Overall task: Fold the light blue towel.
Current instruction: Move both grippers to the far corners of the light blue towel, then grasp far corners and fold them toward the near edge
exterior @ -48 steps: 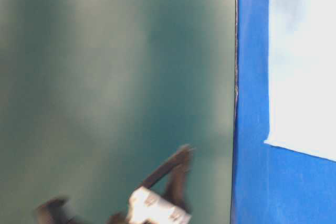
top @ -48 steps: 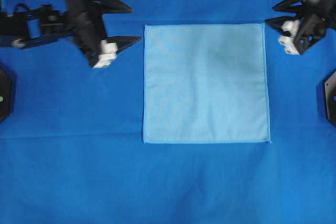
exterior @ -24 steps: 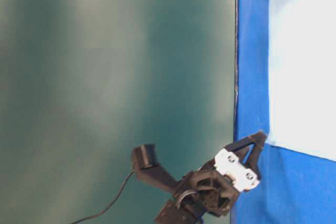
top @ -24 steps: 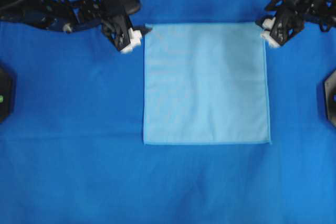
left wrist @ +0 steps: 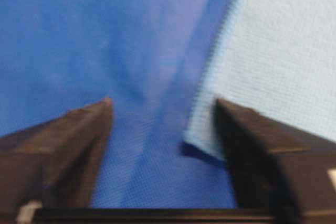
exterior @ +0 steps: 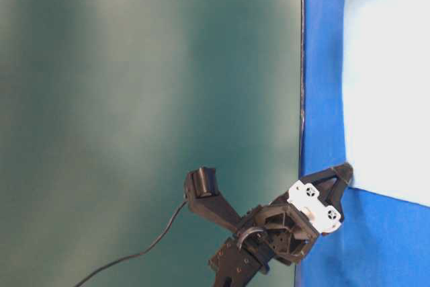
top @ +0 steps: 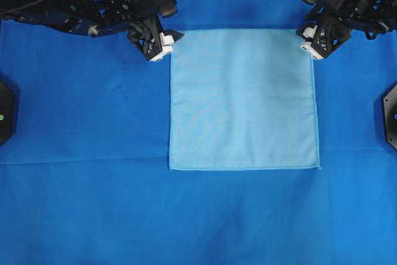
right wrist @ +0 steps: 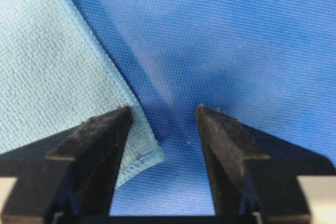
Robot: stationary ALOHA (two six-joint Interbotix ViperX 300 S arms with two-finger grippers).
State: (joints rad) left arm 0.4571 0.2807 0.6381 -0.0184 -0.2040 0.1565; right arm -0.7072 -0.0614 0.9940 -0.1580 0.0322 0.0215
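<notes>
Two end effectors are down at the far corners of the light blue towel point(top: 244, 98), lying flat mid-desk: left end effector point(top: 166, 44) and right end effector point(top: 308, 43), jaws apart, each straddling a corner. Grasping step; next, pinch both corners cleanly.

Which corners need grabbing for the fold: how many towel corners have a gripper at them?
2: left gripper at the light blue towel's far-left corner, right gripper at its far-right corner.

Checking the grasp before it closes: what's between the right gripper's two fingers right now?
In the right wrist view, the right gripper straddles the light blue towel's hemmed corner plus bare royal-blue table cloth.
</notes>
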